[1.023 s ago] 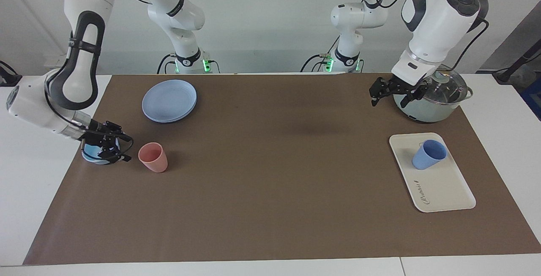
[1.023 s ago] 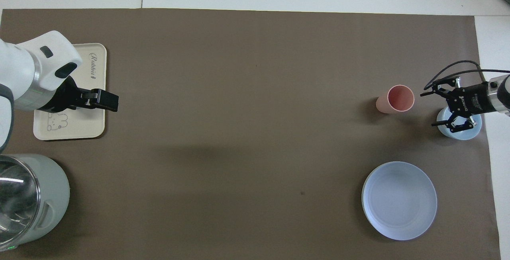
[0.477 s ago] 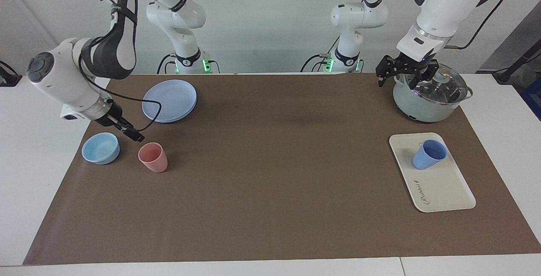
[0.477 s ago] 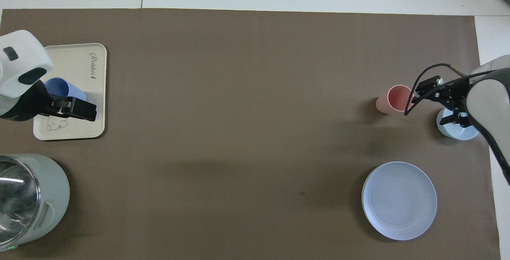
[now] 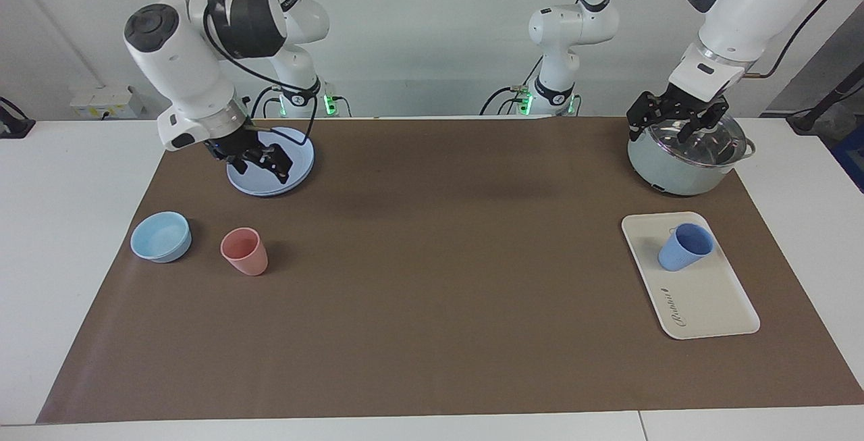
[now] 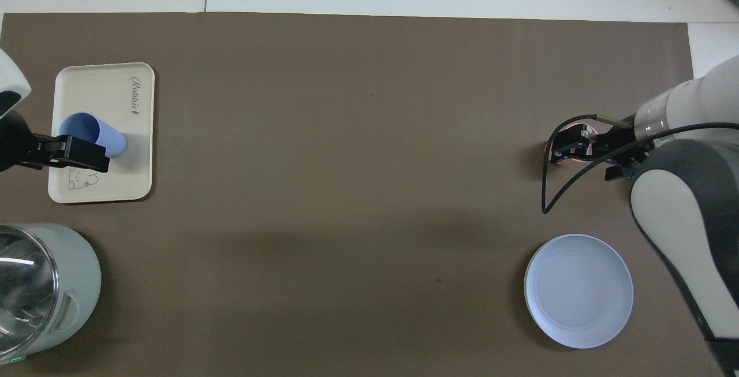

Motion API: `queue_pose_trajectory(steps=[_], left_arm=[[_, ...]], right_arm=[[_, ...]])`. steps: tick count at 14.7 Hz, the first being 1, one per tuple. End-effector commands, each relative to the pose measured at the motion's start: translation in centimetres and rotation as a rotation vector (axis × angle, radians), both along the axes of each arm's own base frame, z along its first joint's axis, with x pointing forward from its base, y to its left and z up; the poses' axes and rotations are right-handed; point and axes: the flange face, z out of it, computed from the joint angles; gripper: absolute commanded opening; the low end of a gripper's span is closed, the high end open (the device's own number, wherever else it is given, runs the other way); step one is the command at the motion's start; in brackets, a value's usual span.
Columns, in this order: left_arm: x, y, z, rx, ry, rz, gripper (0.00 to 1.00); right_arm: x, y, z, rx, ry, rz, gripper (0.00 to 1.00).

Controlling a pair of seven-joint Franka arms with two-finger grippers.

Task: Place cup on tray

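Cup (image 5: 685, 246) upright on tray (image 5: 709, 306), both hands empty.
Cup sits on the tray's end nearer the robots, at the left arm's end of the worktop (image 5: 432, 292). Left hand (image 5: 671, 117) released, raised near the cup. Right hand (image 5: 260, 157) released, up near the pink cup. Pink cup (image 5: 244, 251) and light-blue bowl (image 5: 160, 236) stand apart on the mat.

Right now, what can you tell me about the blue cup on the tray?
The cup is a small periwinkle-blue tumbler that looks like plastic, wider at the mouth, with no handle. It stands upright and open on the cream tray, at the tray's end nearer the robots, beside the bear drawing. Only the tray touches it. No fingers hold it.
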Motion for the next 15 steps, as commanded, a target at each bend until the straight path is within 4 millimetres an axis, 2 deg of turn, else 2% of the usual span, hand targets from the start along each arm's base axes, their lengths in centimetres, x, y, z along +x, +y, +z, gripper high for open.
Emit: queue_pose_trajectory(steps=[1, 4, 7, 11, 14, 15], left_arm=[[-0.6, -0.1, -0.3, -0.011, -0.009, -0.029, 1.00], [-0.6, -0.2, 0.3, -0.010, -0.020, -0.023, 1.00], [-0.5, -0.5, 0.7, -0.010, -0.032, -0.027, 1.00], [-0.7, -0.5, 0.8, -0.002, -0.023, -0.034, 1.00], [-0.8, -0.6, 0.6, 0.007, -0.018, -0.041, 1.00], [-1.0, -0.8, 0.7, 0.006, -0.025, -0.044, 1.00]], right_arm=[[-0.3, -1.2, 3.7, -0.031, -0.072, 0.073, 0.99], [0.5, -3.3, 6.5, -0.036, -0.133, 0.122, 0.99], [0.0, -3.3, 9.3, -0.057, -0.132, 0.138, 0.99], [-1.9, -3.2, 10.6, -0.077, -0.073, 0.209, 0.99], [-1.6, -3.0, 10.5, -0.082, -0.076, 0.216, 0.99], [-1.2, -3.2, 11.3, -0.077, -0.093, 0.208, 0.99]])
